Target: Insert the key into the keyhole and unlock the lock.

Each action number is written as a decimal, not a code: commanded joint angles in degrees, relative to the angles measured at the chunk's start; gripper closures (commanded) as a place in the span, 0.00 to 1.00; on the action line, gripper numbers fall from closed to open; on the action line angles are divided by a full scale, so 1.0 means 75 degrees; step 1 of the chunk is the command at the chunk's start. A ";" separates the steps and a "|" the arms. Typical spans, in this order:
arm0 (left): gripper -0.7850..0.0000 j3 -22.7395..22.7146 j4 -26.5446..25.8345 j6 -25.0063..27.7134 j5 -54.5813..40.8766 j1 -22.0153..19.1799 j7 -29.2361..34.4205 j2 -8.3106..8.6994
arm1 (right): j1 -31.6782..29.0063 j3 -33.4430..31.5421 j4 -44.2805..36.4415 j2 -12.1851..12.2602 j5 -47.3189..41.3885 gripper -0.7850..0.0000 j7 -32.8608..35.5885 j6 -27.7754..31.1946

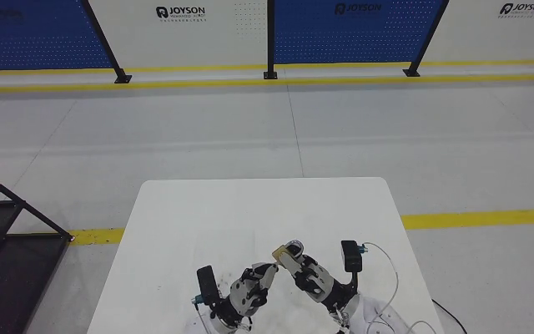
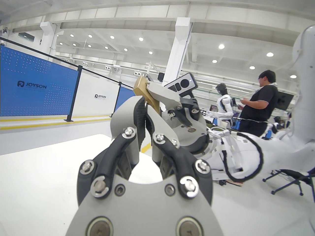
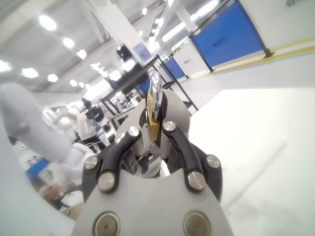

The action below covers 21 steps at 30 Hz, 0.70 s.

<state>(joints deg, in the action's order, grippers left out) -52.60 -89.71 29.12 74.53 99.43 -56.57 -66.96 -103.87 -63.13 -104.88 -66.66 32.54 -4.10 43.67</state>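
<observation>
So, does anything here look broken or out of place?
Nothing stands out. The right fingers grip a brass padlock, held up above the white table, with the left fingers close beside it. No damage or spill shows.

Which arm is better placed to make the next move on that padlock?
Left, probably: the right gripper is clamped on the lock, while the left gripper, shut, points at its brass body.

All print is past the far side of the table (image 1: 250, 209). White panel (image 1: 179, 25), across from the table's left half: small dark logo w/ one word beside it. Blue panel (image 1: 359, 25), across from its right half: same mark, dark on blue. Second white panel (image 1: 509, 21), further right of the table: same mark, only partly in sight.
</observation>
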 commanded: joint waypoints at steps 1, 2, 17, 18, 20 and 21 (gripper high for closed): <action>1.00 0.0056 -0.0001 -0.0258 0.0149 0.0035 -0.0082 -0.0012 | 0.0005 0.0005 0.0000 0.0001 0.0001 1.00 -0.0003 -0.0005; 1.00 0.0060 -0.0014 -0.0318 0.0154 0.0029 -0.0177 -0.0019 | 0.0008 0.0009 0.0001 0.0002 0.0007 1.00 0.0005 -0.0005; 1.00 0.0204 0.0040 -0.1717 0.0863 0.0031 -0.0640 -0.0089 | 0.0017 0.0032 -0.0004 0.0016 0.0004 1.00 -0.0026 -0.0025; 1.00 0.0199 0.0045 -0.1861 0.0955 0.0031 -0.0630 -0.0090 | 0.0018 0.0034 -0.0004 0.0017 0.0010 1.00 -0.0023 -0.0025; 1.00 0.0231 0.0053 -0.2077 0.1111 0.0040 -0.0594 -0.0098 | 0.0020 0.0037 -0.0004 0.0020 0.0013 1.00 -0.0018 -0.0025; 1.00 0.0239 0.0049 -0.2156 0.1175 0.0034 -0.0594 -0.0101 | 0.0021 0.0038 -0.0005 0.0021 0.0012 1.00 -0.0018 -0.0026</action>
<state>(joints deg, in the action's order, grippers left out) -50.93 -89.33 13.57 82.86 99.70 -61.06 -67.69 -103.72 -62.86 -104.91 -66.51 32.64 -4.24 43.48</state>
